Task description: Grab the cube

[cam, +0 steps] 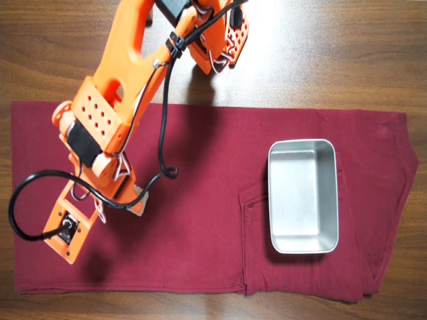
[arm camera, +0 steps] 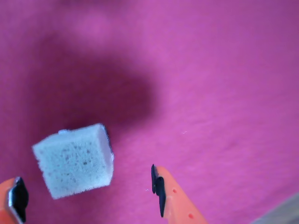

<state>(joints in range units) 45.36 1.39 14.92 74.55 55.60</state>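
In the wrist view the small pale beige-grey cube [arm camera: 74, 158], porous and matte, lies on the magenta-red cloth [arm camera: 215, 93] at the lower left. My orange gripper [arm camera: 88, 192] is open. One black-padded fingertip [arm camera: 17, 198] is to the left of the cube and the other [arm camera: 160, 186] to its right, neither touching it. In the overhead view the gripper [cam: 123, 197] hangs over the left part of the cloth [cam: 200, 253], and the arm hides most of the cube.
A steel tray [cam: 303, 195] stands empty on the right part of the cloth. The cloth lies on a wooden table [cam: 333, 53]. The arm's base [cam: 213, 33] is at the top edge. A strip of table [arm camera: 285, 212] shows in the wrist view.
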